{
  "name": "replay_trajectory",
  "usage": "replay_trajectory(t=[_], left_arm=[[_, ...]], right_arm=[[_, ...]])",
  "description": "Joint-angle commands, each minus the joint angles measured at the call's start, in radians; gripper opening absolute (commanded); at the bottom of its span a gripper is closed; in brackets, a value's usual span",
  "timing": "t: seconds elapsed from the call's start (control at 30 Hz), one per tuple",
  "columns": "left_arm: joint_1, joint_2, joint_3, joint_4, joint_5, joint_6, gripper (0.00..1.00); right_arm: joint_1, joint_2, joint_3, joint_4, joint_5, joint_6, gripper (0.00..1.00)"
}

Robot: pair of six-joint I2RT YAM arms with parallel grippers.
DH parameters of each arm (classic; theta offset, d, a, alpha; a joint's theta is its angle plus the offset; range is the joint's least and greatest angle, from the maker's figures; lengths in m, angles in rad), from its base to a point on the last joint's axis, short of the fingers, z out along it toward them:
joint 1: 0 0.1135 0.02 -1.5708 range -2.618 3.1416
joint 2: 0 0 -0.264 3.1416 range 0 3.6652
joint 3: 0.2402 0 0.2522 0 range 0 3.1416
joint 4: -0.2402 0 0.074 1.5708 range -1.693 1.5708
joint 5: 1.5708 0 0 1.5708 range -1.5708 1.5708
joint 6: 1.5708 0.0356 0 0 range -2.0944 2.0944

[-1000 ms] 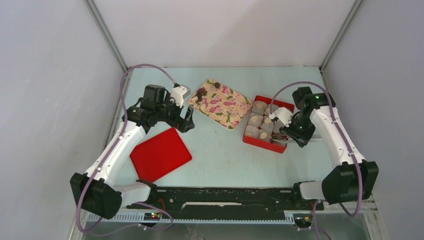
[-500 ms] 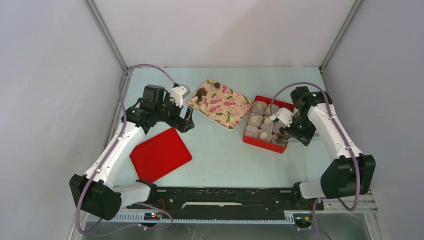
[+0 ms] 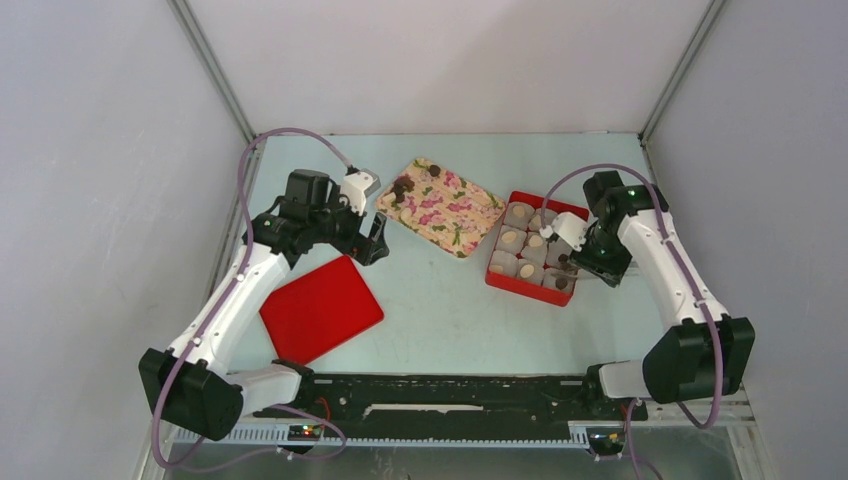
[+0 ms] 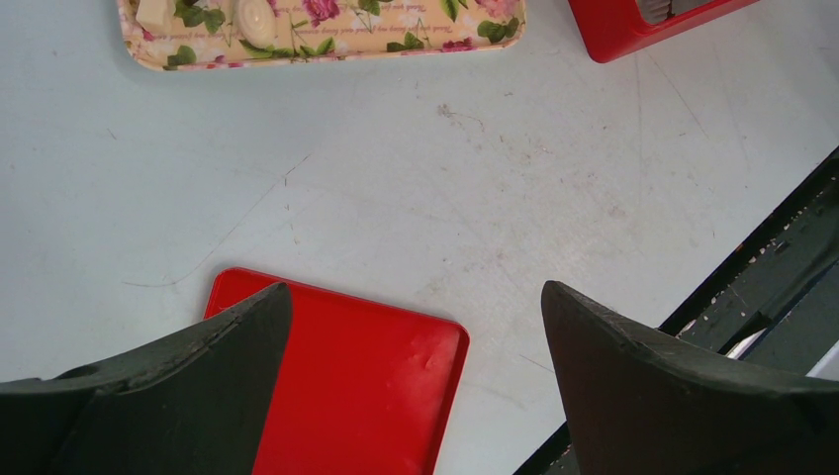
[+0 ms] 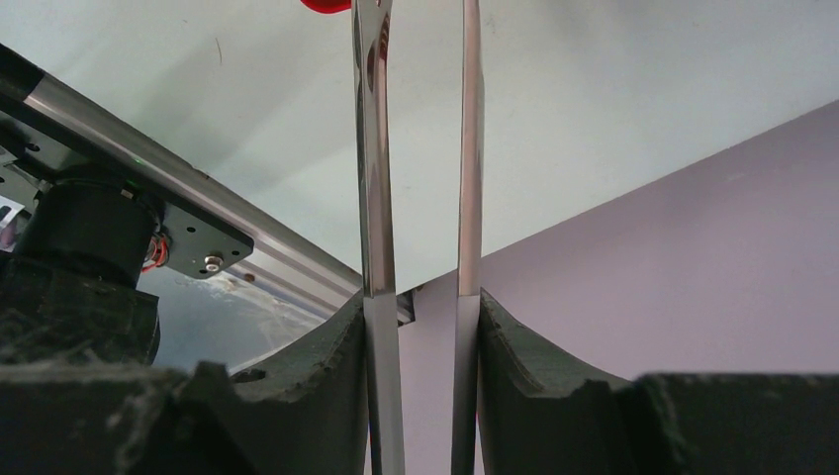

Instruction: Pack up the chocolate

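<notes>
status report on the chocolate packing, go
left gripper open, by red lid. right gripper part open, holding tongs, at red box. chocolates waiting on floral tray. nothing blocking.

Quick colour rundown: the flat matte tabletop (image 3: 440, 300) is a washed-out pale mint with greyish scuffs. The rectangular serving tray (image 3: 455, 215) is cream-yellow, printed all over with pink flowers and green leaves. The small chocolate lumps (image 3: 403, 187) are dark brown, the roundish chocolate pieces (image 4: 255, 14) pale cream. The rectangular plastic box (image 3: 525, 288) and flat plastic lid (image 3: 320, 308) are both bright red, and the crinkled paper cups (image 3: 519, 213) are white. The robot arms (image 3: 235, 300) are white with black joints, their cables (image 3: 285, 130) lilac. The slim metal tongs (image 5: 374, 148) are mirror-silver.
</notes>
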Motion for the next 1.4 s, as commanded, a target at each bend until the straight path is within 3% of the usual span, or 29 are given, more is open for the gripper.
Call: replay_trajectory(t=[0.0,0.13,0.33,0.57,0.73,0.93,1.1,1.37], left_arm=[[0.004,-0.028,-0.026,0.023,0.011,0.013,1.00],[0.005,-0.016,-0.022,0.024,0.005,0.009,1.00],[-0.006,0.007,-0.015,0.040,0.026,0.020,1.00],[-0.119,0.049,0.046,0.045,0.020,0.089,1.00],[-0.150,0.073,0.105,0.153,0.166,0.114,1.00],[-0.189,0.171,0.229,0.296,0.222,0.004,1.00],[-0.240,0.213,0.283,0.282,0.119,-0.063,0.98],[-0.224,0.276,0.311,0.229,-0.354,-0.234,0.98]], right_arm=[[-0.013,-0.082,0.014,0.014,-0.024,-0.018,0.40],[-0.053,-0.115,0.031,0.018,-0.112,0.009,0.39],[-0.122,-0.180,0.032,0.040,-0.383,0.044,0.38],[-0.143,-0.161,0.011,0.142,-0.691,0.094,0.38],[-0.120,-0.090,0.011,0.213,-0.868,0.138,0.39],[-0.079,-0.015,0.009,0.345,-0.881,0.290,0.38],[-0.223,-0.060,-0.066,0.558,-0.723,0.490,0.39],[-0.650,-0.089,-0.270,0.877,-0.714,0.705,0.45]])
